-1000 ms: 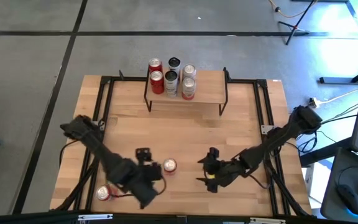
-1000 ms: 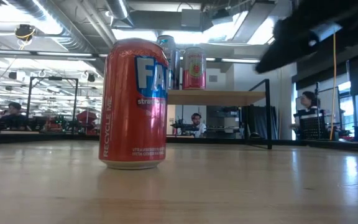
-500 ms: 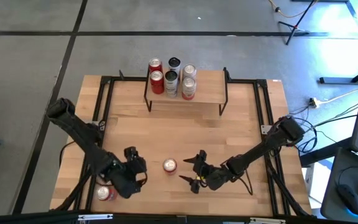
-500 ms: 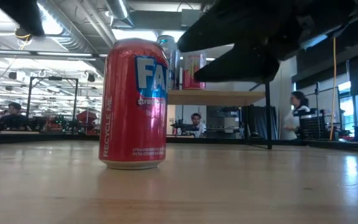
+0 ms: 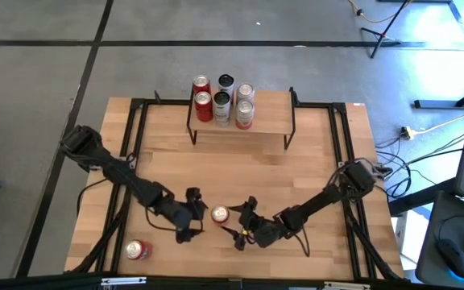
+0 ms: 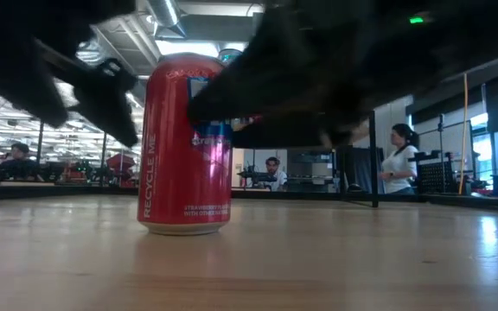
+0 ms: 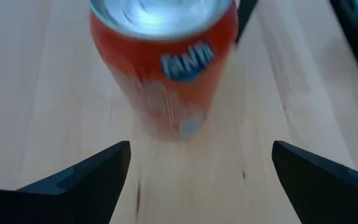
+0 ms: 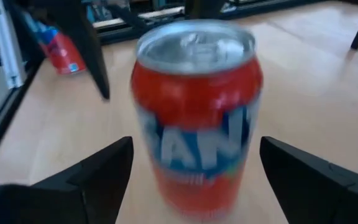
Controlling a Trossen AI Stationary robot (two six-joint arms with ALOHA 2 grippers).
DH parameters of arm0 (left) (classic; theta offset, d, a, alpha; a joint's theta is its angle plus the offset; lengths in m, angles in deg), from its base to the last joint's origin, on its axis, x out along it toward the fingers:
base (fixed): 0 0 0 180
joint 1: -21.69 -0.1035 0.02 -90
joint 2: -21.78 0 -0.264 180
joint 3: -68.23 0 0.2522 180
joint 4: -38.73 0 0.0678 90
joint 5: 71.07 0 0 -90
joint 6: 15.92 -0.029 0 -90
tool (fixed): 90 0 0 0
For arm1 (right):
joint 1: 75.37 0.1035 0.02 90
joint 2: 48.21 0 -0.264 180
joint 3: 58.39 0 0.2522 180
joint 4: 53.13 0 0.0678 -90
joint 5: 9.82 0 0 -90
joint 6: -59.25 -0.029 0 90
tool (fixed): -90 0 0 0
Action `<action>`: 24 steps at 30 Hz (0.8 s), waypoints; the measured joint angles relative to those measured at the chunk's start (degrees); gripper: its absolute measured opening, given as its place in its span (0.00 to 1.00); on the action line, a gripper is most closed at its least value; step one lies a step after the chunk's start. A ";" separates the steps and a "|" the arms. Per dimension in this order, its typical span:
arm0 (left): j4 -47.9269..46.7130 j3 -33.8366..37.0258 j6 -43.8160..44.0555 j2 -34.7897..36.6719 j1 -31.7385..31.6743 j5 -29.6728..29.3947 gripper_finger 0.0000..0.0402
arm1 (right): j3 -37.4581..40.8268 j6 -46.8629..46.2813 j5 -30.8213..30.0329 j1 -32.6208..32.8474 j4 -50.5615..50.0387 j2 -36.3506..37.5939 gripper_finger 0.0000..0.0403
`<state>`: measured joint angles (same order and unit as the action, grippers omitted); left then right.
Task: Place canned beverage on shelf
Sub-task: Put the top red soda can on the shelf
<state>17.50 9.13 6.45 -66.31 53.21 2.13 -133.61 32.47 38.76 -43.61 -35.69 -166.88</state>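
Note:
A red Fanta can [image 5: 220, 214] stands upright on its base on the wooden tabletop near the front edge; it also shows in the low view [image 6: 184, 142]. My left gripper [image 5: 195, 216] is open just left of it, with the can [image 7: 166, 62] ahead of its fingers. My right gripper [image 5: 237, 223] is open just right of it, with the can [image 8: 197, 106] ahead of its fingers. Neither gripper touches the can. The shelf [image 5: 264, 122], a small light-wood board on black legs, stands at the table's far side with several cans [image 5: 222, 101] on its left half.
A second red can [image 5: 138, 250] stands upright near the front left corner and also shows in the right wrist view [image 8: 64, 53]. Black frame rails [image 5: 131, 153] run along the table's left and right sides. People show in the room beyond the table [image 6: 400, 164].
My right gripper has gone toward the table's left edge and down, up to the first red can. My left gripper drew back toward the left, then came toward the can from that side. The can has kept still.

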 joint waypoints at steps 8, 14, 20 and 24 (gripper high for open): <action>8.87 0.96 -6.62 -0.01 -3.48 7.39 0.95 | -6.20 2.38 2.11 -3.88 -0.40 -3.67 0.84; 9.52 0.94 -6.60 -0.02 -4.15 7.54 0.95 | -7.88 2.91 2.83 -4.44 -3.75 -4.29 0.79; 8.29 0.03 -6.27 0.89 -3.72 7.36 0.95 | -7.88 3.03 2.59 -4.41 -4.19 -4.29 0.68; 1.38 -2.60 -2.30 5.05 -2.37 8.69 0.95 | -7.79 2.86 2.45 -4.41 -5.57 -2.44 0.68</action>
<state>18.89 6.53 4.15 -61.26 50.84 10.82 -141.40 35.34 41.21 -48.02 -41.26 -169.32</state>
